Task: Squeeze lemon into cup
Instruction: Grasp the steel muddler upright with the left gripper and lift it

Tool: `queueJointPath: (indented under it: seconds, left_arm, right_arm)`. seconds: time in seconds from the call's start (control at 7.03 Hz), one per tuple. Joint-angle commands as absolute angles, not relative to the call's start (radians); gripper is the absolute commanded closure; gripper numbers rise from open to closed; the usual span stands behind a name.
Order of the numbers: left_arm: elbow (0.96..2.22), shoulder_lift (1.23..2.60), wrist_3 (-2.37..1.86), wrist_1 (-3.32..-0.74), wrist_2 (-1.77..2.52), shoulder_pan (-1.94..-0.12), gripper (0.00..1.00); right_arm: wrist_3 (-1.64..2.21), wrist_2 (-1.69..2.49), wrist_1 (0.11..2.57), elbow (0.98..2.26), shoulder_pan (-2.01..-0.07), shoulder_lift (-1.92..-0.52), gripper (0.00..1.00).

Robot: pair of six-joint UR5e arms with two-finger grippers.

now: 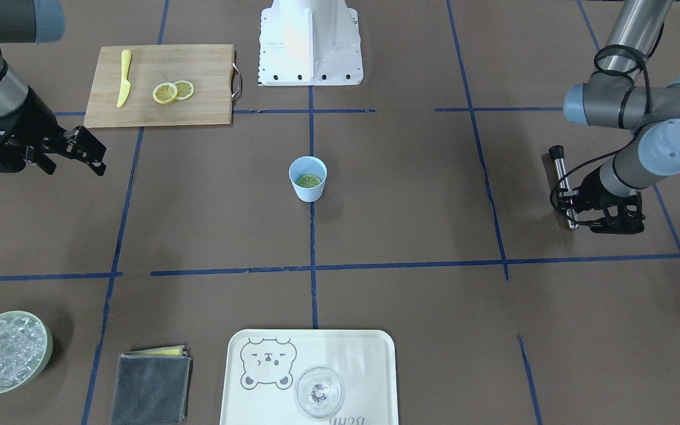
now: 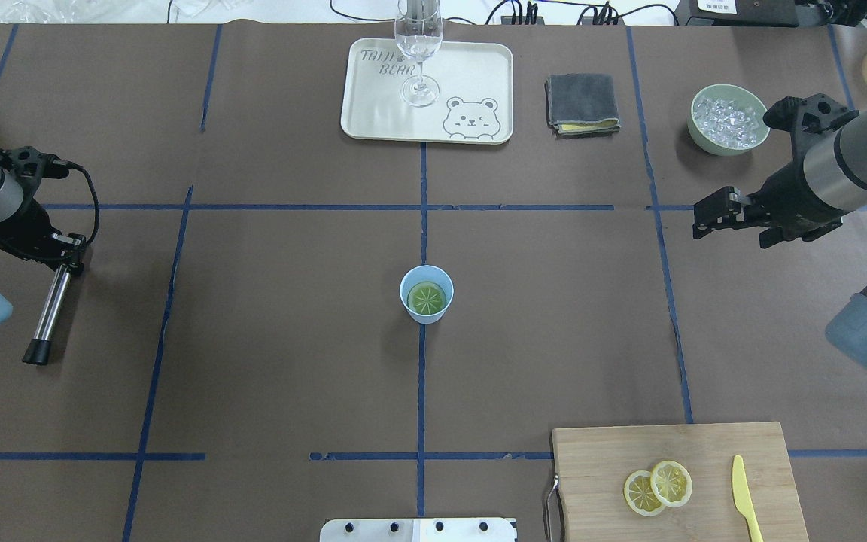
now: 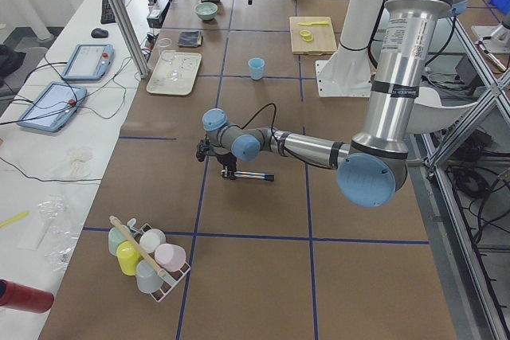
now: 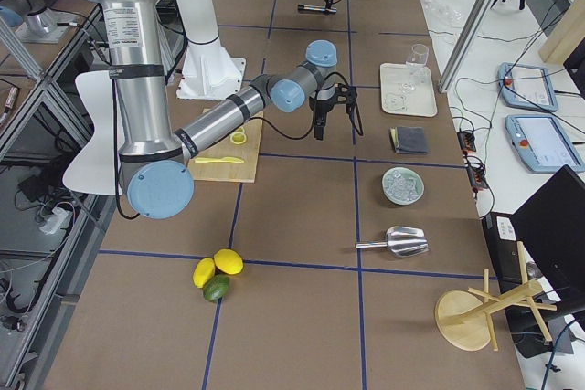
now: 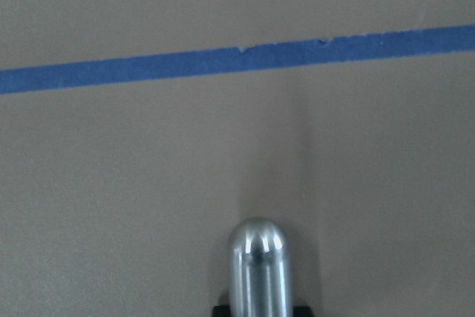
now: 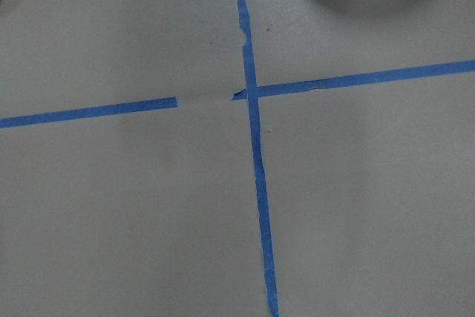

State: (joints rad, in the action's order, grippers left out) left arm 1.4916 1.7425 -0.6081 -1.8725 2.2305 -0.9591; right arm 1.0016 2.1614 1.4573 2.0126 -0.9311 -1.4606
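1. Lime [image 2: 428, 298] slice lies flat, face up, in the bottom of the cup [image 2: 427, 318]. The cup stands upright, mouth up, at table centre on the tape line.
2. Key relation, overhead view: the cup is at approx 8 o'clock from R claw [image 2: 706, 217] and approx 3 o'clock from L claw [image 2: 66, 260]. It's well apart from both, R somewhat nearer. The slice is round w/ no long axis, so the only way to it is straight down thru the cup mouth.
3. R claw: fingers spread, nothing between them. Its forearm comes in from 3 o'clock. In the side view the claw hangs pointing down over bare table, and its wrist cam shows only table + tape.
4. L claw: clenched on one end of a metal rod [image 2: 50, 312]. The rod runs out toward 7 o'clock w/ a black cap at the far end. It's low over the table; can't tell if it's touching. The wrist cam shows its rounded steel end poking past the fingers.
5. Two spare slices [image 2: 659, 485] overlap on the board [image 2: 704, 448], approx 6 o'clock from R claw.
6. Judgement: w/ the slice in the cup, the drop looks done. If pressing is left, the L arm would have to swing toward 3 o'clock and tip the rod upright over the mouth.
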Motion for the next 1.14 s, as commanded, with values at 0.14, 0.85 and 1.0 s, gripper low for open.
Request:
queueJointPath:
  seconds: [0.14, 0.85, 1.0]
  left_arm:
    - [1.694, 1.732, -0.600, -1.865, 2.230, -0.965, 1.00]
    - [1.929, 1.991, -0.578, -1.877, 2.151, -0.864, 1.00]
    - [2.016, 2.005, -0.575, -1.878, 1.993, -0.748, 1.00]
  right_arm:
    - [1.002, 2.161, 1.457, 2.014, -0.933, -1.462, 0.00]
    - [0.997, 2.160, 1.457, 2.008, -0.931, -1.463, 0.00]
    - [0.997, 2.160, 1.456, 2.008, -0.931, -1.463, 0.00]
